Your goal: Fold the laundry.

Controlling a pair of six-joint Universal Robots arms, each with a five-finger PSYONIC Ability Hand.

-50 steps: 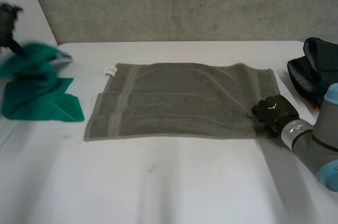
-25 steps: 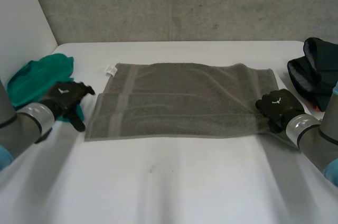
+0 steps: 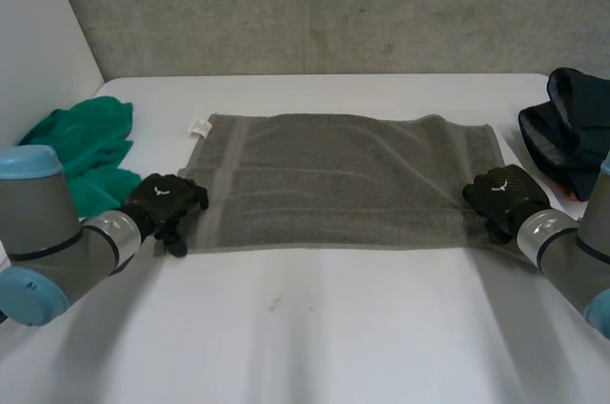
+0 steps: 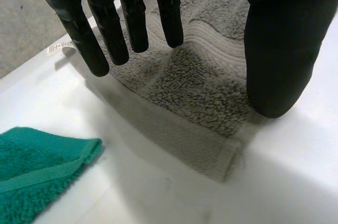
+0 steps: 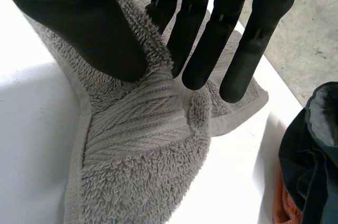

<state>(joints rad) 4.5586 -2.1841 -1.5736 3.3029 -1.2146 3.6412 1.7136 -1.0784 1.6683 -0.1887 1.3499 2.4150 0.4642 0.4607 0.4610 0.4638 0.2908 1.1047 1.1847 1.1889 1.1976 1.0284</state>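
A grey towel [image 3: 334,180] lies flat and unfolded across the middle of the white table [image 3: 315,328], with a small white label [image 3: 199,127] at its far left corner. My left hand [image 3: 164,202] is at the towel's near left corner. In the left wrist view its fingers [image 4: 132,18] reach straight over the towel [image 4: 200,102] and the thumb rests on it, apart from the fingers. My right hand [image 3: 500,196] is at the near right corner. There the thumb [image 5: 79,18] and fingers pinch a raised ridge of the towel [image 5: 137,145].
A green cloth [image 3: 86,151] lies heaped at the table's left edge, close to my left hand, and its edge [image 4: 37,166] shows in the left wrist view. Dark clothes [image 3: 572,128] are piled at the right edge, beside my right hand [image 5: 311,150].
My left arm has swung in from the far left, away from the green cloth, to the towel's near left corner. The green cloth now lies still. My right hand has barely moved.
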